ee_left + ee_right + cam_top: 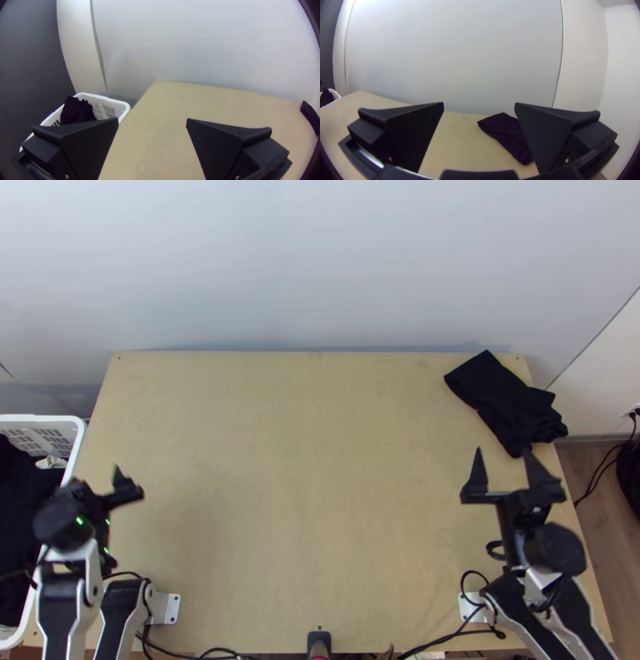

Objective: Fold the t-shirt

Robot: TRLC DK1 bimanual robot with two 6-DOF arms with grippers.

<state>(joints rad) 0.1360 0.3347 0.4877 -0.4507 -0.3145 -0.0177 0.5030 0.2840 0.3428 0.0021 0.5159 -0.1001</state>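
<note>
Black cloth (500, 396) lies at the table's back right corner, its farther part flat and compact, its nearer part rumpled; whether it is the t-shirt I cannot tell. My right gripper (503, 452) stands open just nearer than this cloth, apart from it. The right wrist view has the cloth (506, 133) beyond the spread fingers of that gripper (479, 103), partly hidden by one finger. At the table's left edge, beside the basket, is my left gripper (98, 488). In its wrist view this gripper (152, 119) is open and holds nothing.
A white basket (78, 436) with more black cloth (20, 500) stands along the table's left side. Bare tabletop (304, 484) stretches between the arms. A wall (320, 268) rises behind the table. Cables (448, 638) run along the near edge.
</note>
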